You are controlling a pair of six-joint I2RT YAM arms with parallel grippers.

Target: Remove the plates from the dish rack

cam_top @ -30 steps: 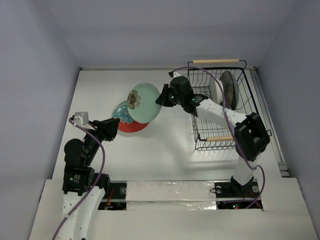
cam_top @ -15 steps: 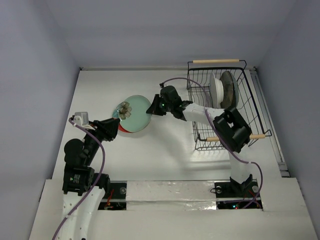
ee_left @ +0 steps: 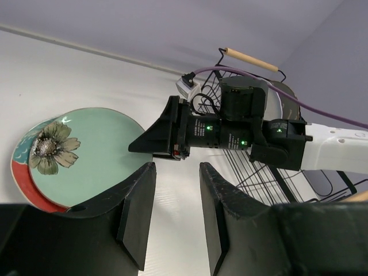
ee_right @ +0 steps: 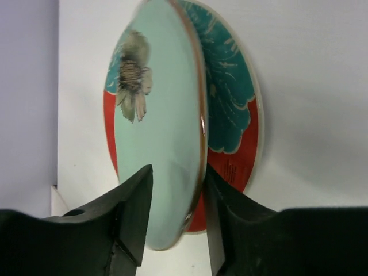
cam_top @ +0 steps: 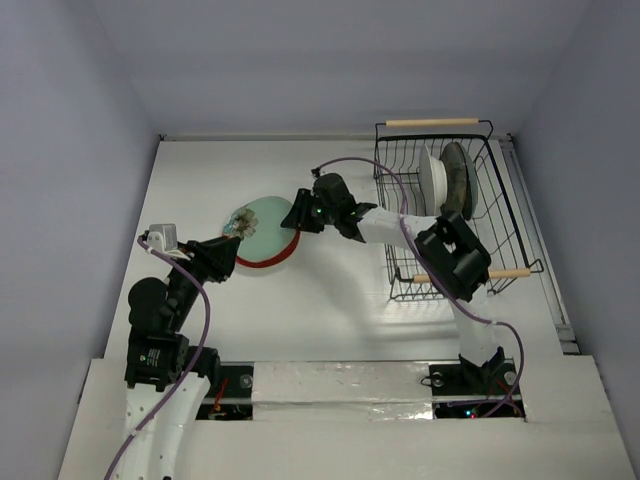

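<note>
A mint-green plate (cam_top: 262, 222) with a brown flower lies on the red plate (cam_top: 272, 258) with the teal floral centre, left of mid-table. My right gripper (cam_top: 292, 218) is at its right rim and open. The rim sits between the fingers in the right wrist view, where the green plate (ee_right: 167, 144) leans over the red plate (ee_right: 236, 161). My left gripper (cam_top: 232, 252) hovers open and empty by the stack's near-left side. A white plate (cam_top: 432, 178) and a grey plate (cam_top: 460, 178) stand upright in the dish rack (cam_top: 505, 190).
The black wire rack has a wooden handle at the far end (cam_top: 432, 123) and another at the near end (cam_top: 470, 275). The right arm stretches leftward from the rack's left side. Walls close the table at the left, back and right.
The right arm lowered the green plate from a raised tilt onto the red plate, and its jaws spread apart. The left arm stayed put.
</note>
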